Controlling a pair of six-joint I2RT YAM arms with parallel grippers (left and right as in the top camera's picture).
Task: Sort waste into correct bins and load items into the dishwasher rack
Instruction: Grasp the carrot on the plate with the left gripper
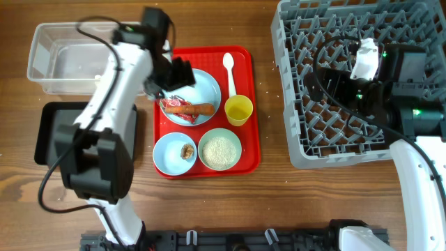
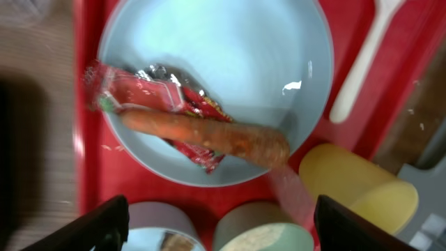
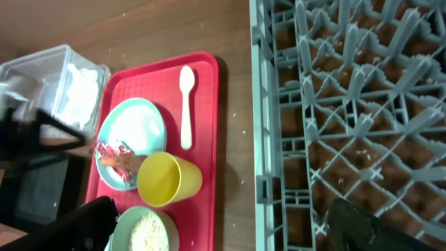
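A light blue plate (image 1: 197, 90) on the red tray holds an orange carrot (image 1: 195, 109) and a red snack wrapper (image 1: 175, 106); both show in the left wrist view, the carrot (image 2: 209, 131) lying across the wrapper (image 2: 143, 90). My left gripper (image 1: 171, 80) hangs open and empty above the plate, also in its own view (image 2: 223, 230). A white spoon (image 1: 228, 70), a yellow cup (image 1: 238, 110), a bowl with a brown scrap (image 1: 174, 153) and a bowl of rice (image 1: 220, 150) are on the tray. My right gripper (image 3: 230, 230) is open and empty over the grey rack (image 1: 362, 139).
The red serving tray (image 1: 252, 104) lies mid-table. A clear tub (image 1: 42, 70) stands at the back left with something crumpled and white inside (image 3: 80, 84). A black tray (image 1: 49, 132) lies in front of the tub. Rice grains are scattered on the wood.
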